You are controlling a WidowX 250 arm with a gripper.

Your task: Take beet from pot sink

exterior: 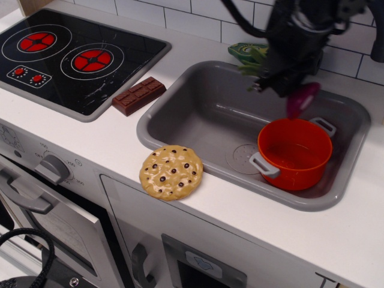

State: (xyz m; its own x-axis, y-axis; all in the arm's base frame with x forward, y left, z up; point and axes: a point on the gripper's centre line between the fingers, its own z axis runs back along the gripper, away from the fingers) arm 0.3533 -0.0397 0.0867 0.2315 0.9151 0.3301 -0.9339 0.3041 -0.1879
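Gripper (pixel 282 84) is clamped on the beet (pixel 302 98), holding it in the air above the sink (pixel 180 129) with its magenta bulb hanging lower right and its blurred green leaves trailing upper left. Below it and slightly right, well clear, sits the empty orange pot (pixel 294 154). Bare sink floor lies left of the pot, so a set-down would probably go down and leftward.

Single view: high front-left, angled down over sink (pixel 180 129), counter (pixel 108 141), stove (pixel 72 54).
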